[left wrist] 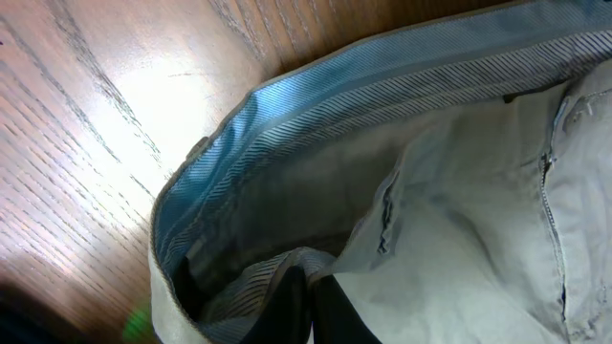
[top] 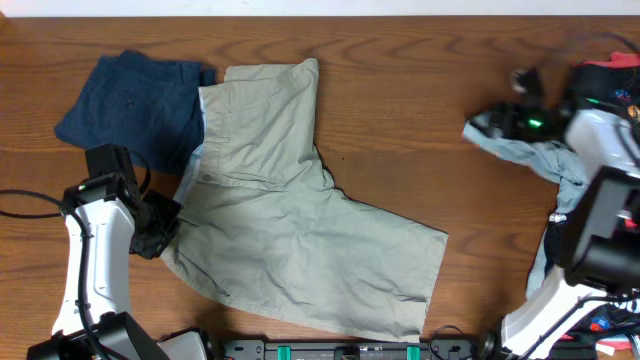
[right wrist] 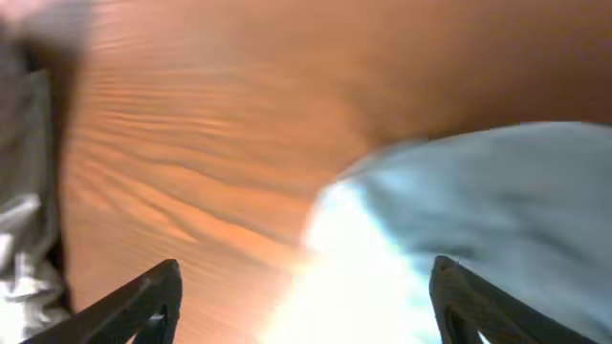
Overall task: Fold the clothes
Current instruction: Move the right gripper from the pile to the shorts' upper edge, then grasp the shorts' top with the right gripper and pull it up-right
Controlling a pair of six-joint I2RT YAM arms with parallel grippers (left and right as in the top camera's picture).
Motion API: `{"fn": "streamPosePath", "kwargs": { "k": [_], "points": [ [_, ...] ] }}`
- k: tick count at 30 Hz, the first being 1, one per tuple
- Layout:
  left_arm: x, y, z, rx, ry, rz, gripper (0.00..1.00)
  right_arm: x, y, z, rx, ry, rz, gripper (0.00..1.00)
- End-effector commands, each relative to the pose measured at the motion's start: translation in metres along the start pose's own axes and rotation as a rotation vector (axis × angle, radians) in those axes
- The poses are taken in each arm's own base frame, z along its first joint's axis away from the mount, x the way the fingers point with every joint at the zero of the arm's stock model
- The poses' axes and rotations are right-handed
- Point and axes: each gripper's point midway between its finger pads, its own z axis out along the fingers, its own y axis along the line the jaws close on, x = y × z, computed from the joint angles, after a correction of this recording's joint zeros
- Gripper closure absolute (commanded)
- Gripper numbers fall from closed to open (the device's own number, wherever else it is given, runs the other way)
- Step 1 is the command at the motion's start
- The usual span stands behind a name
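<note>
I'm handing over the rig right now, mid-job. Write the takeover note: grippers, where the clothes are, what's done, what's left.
Left gripper: shut on the khaki shorts at the waistband.
Right gripper: open and empty, above the light blue garment on the right of the table. Its view is blurred.
Clothes: the khaki shorts are spread out mid-table, overlapping the navy garment at the far left. The red-and-black garment is in the far right corner.
Done: the navy garment looks folded.
Left: fold the khaki shorts, then the light blue and red-and-black pieces.
</note>
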Motion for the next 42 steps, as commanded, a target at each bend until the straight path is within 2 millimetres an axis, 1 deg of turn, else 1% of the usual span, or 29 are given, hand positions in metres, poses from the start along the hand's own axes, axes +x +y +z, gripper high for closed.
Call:
{"fn": "streamPosePath", "kwargs": {
  "k": [1, 4, 6, 8, 11, 14, 16, 18, 19, 20, 21, 22, 24, 26, 29, 31, 32, 33, 35, 36, 37, 40, 41, 42],
  "points": [
    [0.001, 0.000, 0.000, -0.004, 0.003, 0.016, 0.94, -0.006, 0.049, 0.028, 0.023, 0.035, -0.109, 0.17],
    [0.001, 0.000, 0.000, -0.004, 0.003, 0.016, 0.94, -0.001, 0.074, 0.060, 0.083, 0.065, -0.181, 0.15],
    [0.001, 0.000, 0.000, -0.004, 0.003, 0.016, 0.94, 0.000, 0.096, 0.082, 0.068, 0.061, -0.215, 0.15],
    [0.001, 0.000, 0.000, -0.004, 0.003, 0.016, 0.94, 0.003, 0.119, 0.104, 0.035, 0.054, -0.249, 0.16],
    [0.001, 0.000, 0.000, -0.005, 0.003, 0.015, 0.94, 0.013, 0.154, 0.142, -0.021, 0.045, -0.291, 0.17],
    [0.002, 0.001, 0.000, -0.006, 0.005, 0.016, 0.94, 0.026, 0.178, 0.174, -0.065, 0.036, -0.290, 0.21],
    [0.002, 0.001, 0.000, -0.007, 0.006, 0.016, 0.94, 0.034, 0.196, 0.192, -0.110, 0.030, -0.292, 0.23],
    [0.002, 0.001, 0.000, -0.007, 0.006, 0.016, 0.94, 0.045, 0.221, 0.206, -0.199, 0.024, -0.322, 0.26],
    [0.002, 0.001, 0.000, -0.006, 0.005, 0.016, 0.94, 0.049, 0.237, 0.210, -0.256, 0.021, -0.344, 0.26],
    [0.002, 0.001, 0.000, -0.007, 0.006, 0.017, 0.94, 0.054, 0.258, 0.210, -0.339, 0.017, -0.374, 0.25],
    [0.002, 0.001, 0.000, -0.006, 0.006, 0.025, 0.93, 0.058, 0.280, 0.207, -0.421, 0.014, -0.397, 0.22],
    [0.002, 0.001, 0.000, -0.007, 0.006, 0.034, 0.94, 0.062, 0.297, 0.204, -0.484, 0.010, -0.416, 0.20],
    [0.002, 0.002, 0.000, -0.009, 0.008, 0.034, 0.94, 0.065, 0.331, 0.193, -0.616, -0.004, -0.461, 0.17],
    [0.003, 0.002, 0.000, -0.011, 0.010, 0.034, 0.94, 0.067, 0.357, 0.180, -0.734, -0.008, -0.484, 0.17],
    [0.003, 0.002, 0.000, -0.011, 0.010, 0.038, 0.94, 0.071, 0.377, 0.161, -0.872, 0.014, -0.502, 0.18],
    [0.003, 0.002, 0.000, -0.011, 0.010, 0.055, 0.94, 0.073, 0.381, 0.156, -0.907, 0.029, -0.496, 0.20],
    [0.003, 0.002, 0.000, -0.011, 0.010, 0.060, 0.94, 0.074, 0.382, 0.156, -0.908, 0.032, -0.495, 0.23],
    [0.003, 0.002, 0.000, -0.011, 0.010, 0.060, 0.94, 0.075, 0.382, 0.156, -0.906, 0.037, -0.492, 0.30],
    [0.003, 0.002, 0.000, -0.011, 0.010, 0.060, 0.94, 0.076, 0.378, 0.165, -0.855, 0.041, -0.469, 0.52],
    [0.003, 0.002, 0.000, -0.011, 0.010, 0.060, 0.94, 0.076, 0.373, 0.172, -0.809, 0.041, -0.451, 0.60],
    [0.003, 0.002, 0.000, -0.011, 0.010, 0.060, 0.93, 0.076, 0.369, 0.178, -0.766, 0.043, -0.435, 0.73],
    [0.003, 0.002, 0.000, -0.011, 0.010, 0.060, 0.94, 0.079, 0.363, 0.183, -0.726, 0.051, -0.432, 0.88],
    [0.003, 0.002, 0.000, -0.011, 0.011, 0.060, 0.94, 0.080, 0.363, 0.184, -0.725, 0.054, -0.432, 0.96],
    [0.003, 0.002, 0.000, -0.011, 0.011, 0.060, 0.94, 0.080, 0.363, 0.183, -0.730, 0.056, -0.431, 0.99]
  ]
}}
